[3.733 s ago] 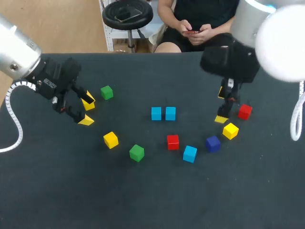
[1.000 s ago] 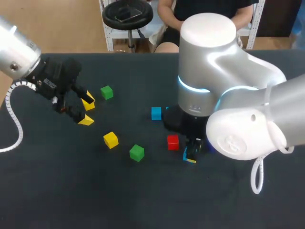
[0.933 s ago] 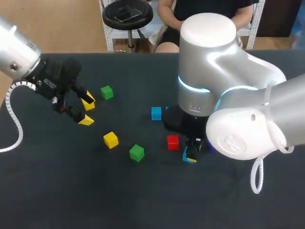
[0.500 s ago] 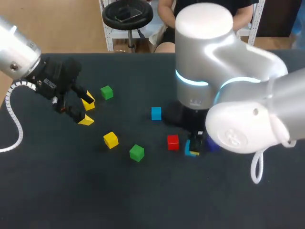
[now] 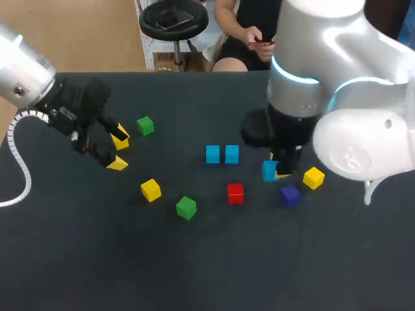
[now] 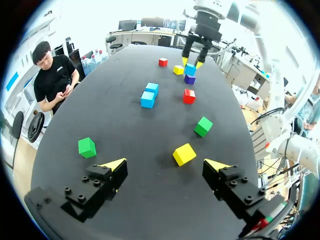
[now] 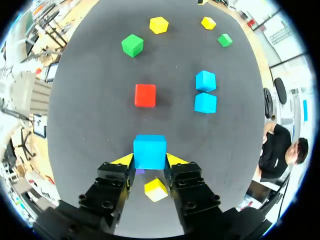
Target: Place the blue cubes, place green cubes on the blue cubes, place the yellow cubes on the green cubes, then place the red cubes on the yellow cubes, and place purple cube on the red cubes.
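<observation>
My right gripper is shut on a blue cube, held just right of the blue pair. Between its fingers the blue cube shows plainly, with a yellow cube under the gripper and the blue pair and a red cube ahead. The red cube, purple cube and yellow cube lie nearby. My left gripper stands open at the left beside a green cube. Ahead of the left gripper lie a yellow cube and a green cube.
A second yellow cube and a second green cube sit left of the middle. Another red cube lies far off beyond my right arm, which hides it from the head view. The dark table runs bare toward its front.
My right gripper has carried the blue cube up and away from beside the red cube to the right of the blue pair. The left arm has kept still.
</observation>
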Available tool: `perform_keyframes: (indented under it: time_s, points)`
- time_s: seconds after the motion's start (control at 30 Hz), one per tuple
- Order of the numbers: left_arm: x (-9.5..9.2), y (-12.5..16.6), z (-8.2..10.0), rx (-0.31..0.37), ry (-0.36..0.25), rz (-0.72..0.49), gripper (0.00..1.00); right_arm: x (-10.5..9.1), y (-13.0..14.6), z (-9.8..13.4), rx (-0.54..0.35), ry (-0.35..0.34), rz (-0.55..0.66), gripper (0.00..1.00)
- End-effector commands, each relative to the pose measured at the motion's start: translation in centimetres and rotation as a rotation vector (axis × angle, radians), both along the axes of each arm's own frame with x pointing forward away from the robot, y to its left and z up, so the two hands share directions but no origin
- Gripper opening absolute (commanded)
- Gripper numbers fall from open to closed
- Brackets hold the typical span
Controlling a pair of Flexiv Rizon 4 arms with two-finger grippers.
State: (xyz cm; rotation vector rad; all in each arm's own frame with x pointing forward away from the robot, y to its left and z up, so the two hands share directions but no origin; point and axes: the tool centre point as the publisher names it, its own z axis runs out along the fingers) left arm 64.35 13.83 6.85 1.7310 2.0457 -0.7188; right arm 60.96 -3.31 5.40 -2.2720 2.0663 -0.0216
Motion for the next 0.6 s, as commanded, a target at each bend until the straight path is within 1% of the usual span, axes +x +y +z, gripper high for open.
perform_keyframes:
  time_s: [0.03, 0.2, 0.3, 0.37, 0.6]
  points:
    - [0.0, 0.1, -0.1, -0.002, -0.003, -0.001, 1.0, 1.3, 0.2, -0.1, -0.012, -0.017, 0.023, 0.0]
    - [0.0, 0.1, -0.1, -0.002, -0.003, -0.001, 1.0, 3.1, 0.8, -0.5, -0.076, -0.008, 0.01, 0.0]
    - [0.0, 0.1, -0.1, -0.002, -0.003, -0.001, 1.0, 3.9, 1.0, -0.8, -0.08, -0.007, -0.01, 0.0]
    - [0.0, 0.1, -0.1, -0.002, -0.003, -0.001, 1.0, 4.5, 1.1, -1.1, -0.067, -0.009, -0.021, 0.0]
    - [0.0, 0.1, -0.1, -0.002, -0.003, -0.001, 1.0, 6.8, 1.9, -2.3, -0.048, -0.013, -0.027, 0.0]
